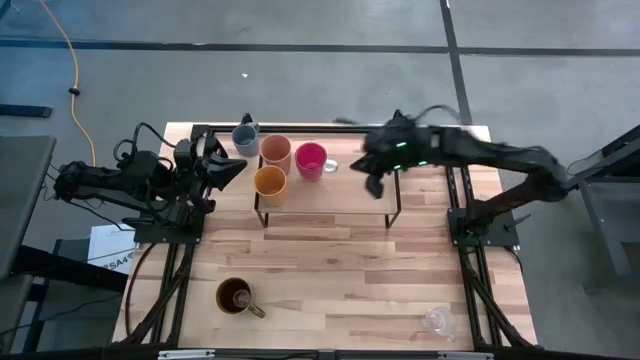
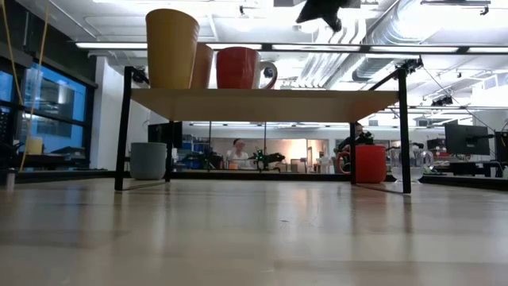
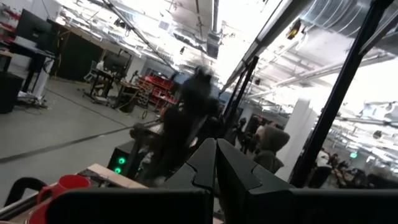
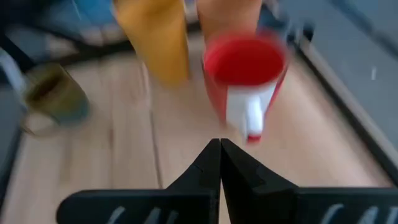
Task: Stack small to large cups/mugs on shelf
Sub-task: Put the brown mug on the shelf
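The shelf stands at the table's far middle. On its plank stand the peach tumbler, the orange-yellow cup and a red mug, all upright at its left end. My right gripper hovers shut above the plank, right of the red mug, touching nothing. My left gripper waits shut just left of the shelf. The grey-blue mug stands on the table by the shelf's far left corner. A second red cup stands on the table behind the shelf's right leg.
The dark-brown mug stands on the table near the near edge, left of centre. A clear glass cup is at the near right corner. The plank's right half is bare wood. A person sits in the room beyond.
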